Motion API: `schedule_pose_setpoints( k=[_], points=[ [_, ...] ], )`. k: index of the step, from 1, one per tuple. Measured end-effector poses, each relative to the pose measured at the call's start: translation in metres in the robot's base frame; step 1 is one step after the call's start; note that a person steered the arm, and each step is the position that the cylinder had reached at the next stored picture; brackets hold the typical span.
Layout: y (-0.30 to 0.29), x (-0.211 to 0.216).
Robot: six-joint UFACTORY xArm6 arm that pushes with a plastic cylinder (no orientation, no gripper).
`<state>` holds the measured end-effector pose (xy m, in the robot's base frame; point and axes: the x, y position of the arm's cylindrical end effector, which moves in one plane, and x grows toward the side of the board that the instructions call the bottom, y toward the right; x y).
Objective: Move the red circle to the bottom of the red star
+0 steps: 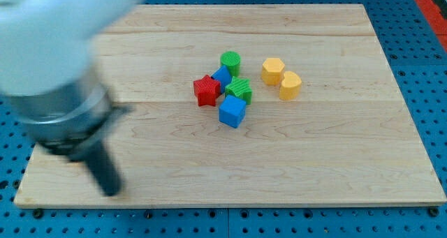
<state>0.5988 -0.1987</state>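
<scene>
Camera view: red star-shaped block point(206, 91) sits w/ the cluster near the wooden board's point(335, 161) centre, ridged top, touching a blue block point(222, 76) on its right. Red circle: can't tell where, none visible. Green cylinder point(230, 61), green star block point(239, 89), blue cube point(232, 112) adjacent. No jaws; my tip point(110, 190), blurred, holds nothing, near bottom-left corner, well apart from blocks.

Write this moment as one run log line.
my tip: far view's left-bottom of blocks, touching none | red star: in cluster beside blue cube | red circle: not visible
</scene>
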Motion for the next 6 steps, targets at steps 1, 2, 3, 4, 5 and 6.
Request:
schedule_pose_setpoints(
  k=[1,2,3,4,5,6],
  points=[
    [-0.103,-0.016],
    [-0.105,-0.040],
    [-0.037,-0.056],
    [-0.006,-0.078],
    [0.063,-0.084],
    [0.120,-0.098]
  ],
)
